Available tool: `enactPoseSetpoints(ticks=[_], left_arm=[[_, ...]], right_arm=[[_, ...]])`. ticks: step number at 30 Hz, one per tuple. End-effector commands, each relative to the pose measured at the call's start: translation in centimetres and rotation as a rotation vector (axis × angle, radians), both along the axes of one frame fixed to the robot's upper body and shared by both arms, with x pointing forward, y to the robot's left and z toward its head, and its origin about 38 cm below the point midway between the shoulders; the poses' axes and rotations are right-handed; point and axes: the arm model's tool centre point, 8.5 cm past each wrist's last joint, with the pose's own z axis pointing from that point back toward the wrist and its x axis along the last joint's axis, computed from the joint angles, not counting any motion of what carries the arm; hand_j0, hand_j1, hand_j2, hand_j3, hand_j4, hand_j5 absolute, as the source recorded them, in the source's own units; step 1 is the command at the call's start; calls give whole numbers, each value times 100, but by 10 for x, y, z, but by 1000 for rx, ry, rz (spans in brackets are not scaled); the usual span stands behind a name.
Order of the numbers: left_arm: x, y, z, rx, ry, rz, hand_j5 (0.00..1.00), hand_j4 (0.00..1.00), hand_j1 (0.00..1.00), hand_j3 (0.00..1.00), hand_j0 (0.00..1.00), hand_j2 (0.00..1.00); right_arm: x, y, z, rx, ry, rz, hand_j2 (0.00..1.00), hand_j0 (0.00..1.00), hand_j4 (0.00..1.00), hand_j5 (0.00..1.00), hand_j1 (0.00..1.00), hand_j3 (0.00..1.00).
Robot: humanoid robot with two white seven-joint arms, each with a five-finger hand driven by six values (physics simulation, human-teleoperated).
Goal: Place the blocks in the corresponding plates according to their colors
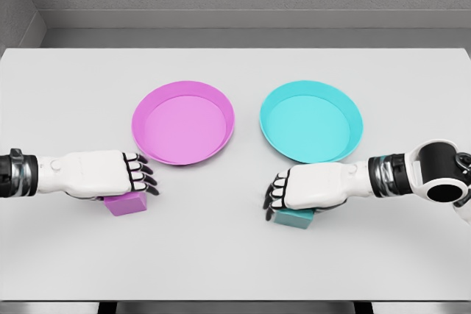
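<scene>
A magenta block [125, 204] lies on the table in front of the magenta plate [183, 122]. My left hand [141, 174] hovers right over it, palm down, covering most of its top; the fingers are only slightly bent and do not wrap the block. A teal block [294, 218] lies in front of the teal plate [311, 121]. Above it my right hand [275, 198] is placed the same way, fingers loosely bent and pointing left, with the block showing below the palm. Both plates hold nothing. The thumbs are hidden.
The white table [235, 270] runs to a front edge near the bottom of the picture. A grey wall stands behind its far edge. The two plates sit side by side at mid-table, a small gap between them.
</scene>
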Motion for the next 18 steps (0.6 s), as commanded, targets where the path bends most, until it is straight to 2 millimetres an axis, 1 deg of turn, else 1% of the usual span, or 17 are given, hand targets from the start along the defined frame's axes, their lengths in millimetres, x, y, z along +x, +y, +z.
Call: enactPoseSetpoints(ticks=[1, 2, 3, 4, 5, 8, 10, 13, 14, 16, 18], left_arm=[[-1, 0, -1, 1, 5, -1, 69, 69, 69, 69, 69, 69], [-1, 0, -1, 2, 5, 1, 64, 64, 64, 64, 64, 64], [-1, 0, -1, 2, 5, 1, 61, 61, 61, 61, 61, 61], [-1, 0, -2, 1, 5, 0, 54, 54, 54, 54, 54, 54], [-1, 0, -1, 3, 6, 1, 52, 52, 52, 52, 52, 52], [-1, 0, -2, 2, 6, 0, 47, 47, 47, 47, 47, 47], [0, -1, 0, 1, 1, -1, 42, 42, 42, 42, 42, 42], [3, -1, 6, -5, -14, 1, 40, 40, 40, 40, 40, 40], [4, 0, 8, -6, -19, 2, 39, 39, 39, 39, 39, 39], [8, 1, 15, -6, -38, 4, 38, 38, 38, 38, 38, 38], [18, -1, 34, -31, -77, 9, 38, 38, 38, 38, 38, 38]], right_arm=[[4, -4, 5, -11, -26, -6, 59, 59, 59, 59, 59, 59], [9, -9, 13, 0, -44, -25, 58, 58, 58, 58, 58, 58], [10, -10, 15, 2, -49, -30, 56, 56, 56, 56, 56, 56], [14, -13, 21, 15, -62, -44, 55, 55, 55, 55, 55, 55], [16, -15, 26, 20, -74, -53, 54, 54, 54, 54, 54, 54], [20, -17, 30, 41, -66, -67, 54, 54, 54, 54, 54, 54], [24, -20, 42, 85, -70, -87, 54, 54, 54, 54, 54, 54], [30, -25, 54, 131, -65, -111, 54, 54, 54, 54, 54, 54], [34, -29, 65, 163, -81, -127, 54, 54, 54, 54, 54, 54], [42, -37, 76, 187, -100, -160, 54, 54, 54, 54, 54, 54], [56, -52, 81, 200, -115, -223, 54, 54, 54, 54, 54, 54]])
